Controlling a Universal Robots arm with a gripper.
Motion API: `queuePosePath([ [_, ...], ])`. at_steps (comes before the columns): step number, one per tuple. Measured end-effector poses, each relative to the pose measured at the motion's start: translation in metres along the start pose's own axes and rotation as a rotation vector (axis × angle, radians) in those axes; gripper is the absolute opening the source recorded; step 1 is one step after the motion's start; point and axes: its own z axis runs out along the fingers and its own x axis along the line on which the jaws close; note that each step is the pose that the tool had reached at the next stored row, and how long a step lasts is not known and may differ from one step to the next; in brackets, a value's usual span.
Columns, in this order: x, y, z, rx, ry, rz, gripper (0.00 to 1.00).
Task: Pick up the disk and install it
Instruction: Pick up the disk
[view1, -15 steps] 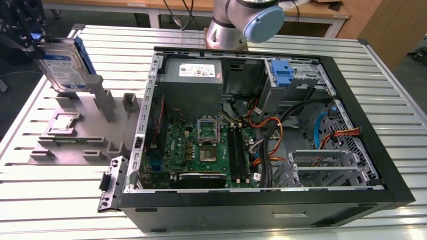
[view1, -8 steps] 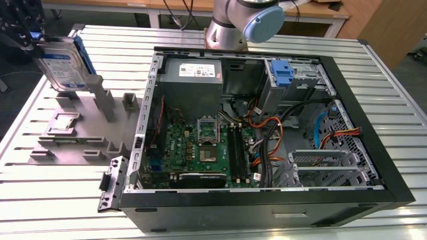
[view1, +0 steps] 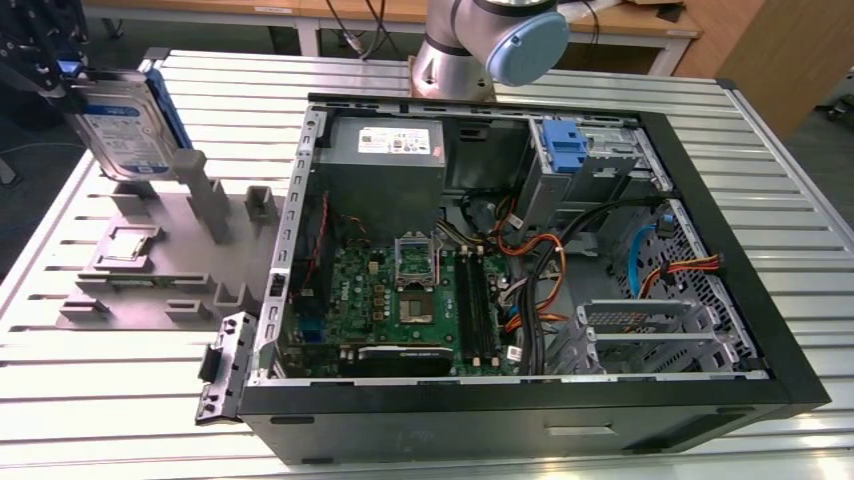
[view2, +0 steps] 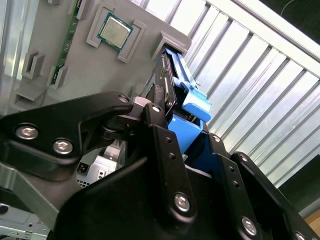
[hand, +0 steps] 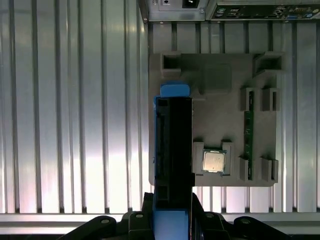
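Note:
The disk (view1: 118, 128), silver-grey with a white-and-blue label and a blue bracket, stands on edge at the exterior view's far left. It is over the grey fixture plate (view1: 147, 285). My gripper (view1: 56, 78) is shut on its upper end. In the second wrist view the black fingers (view2: 159, 131) clamp the blue bracket of the disk (view2: 192, 105), whose far end reaches a grey slot post (view2: 172, 42). Whether it still sits in that slot I cannot tell. The first wrist view looks down the disk's edge (hand: 172, 145) from my gripper (hand: 172, 222).
An open computer case (view1: 747, 250) lies at the exterior view's right, holding a motherboard (view1: 407, 300), a power supply (view1: 387, 150), cables and a drive bay with a blue caddy (view1: 567, 150). The fixture plate carries a processor chip (hand: 214, 161) and a memory stick (hand: 247, 135). The arm's base (view1: 467, 45) stands behind the case.

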Motion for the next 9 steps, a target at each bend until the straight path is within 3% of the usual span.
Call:
queuePosePath([
  [9, 0.0002, -0.0001, -0.0070, -0.0001, 0.0001, 0.000, 0.37],
])
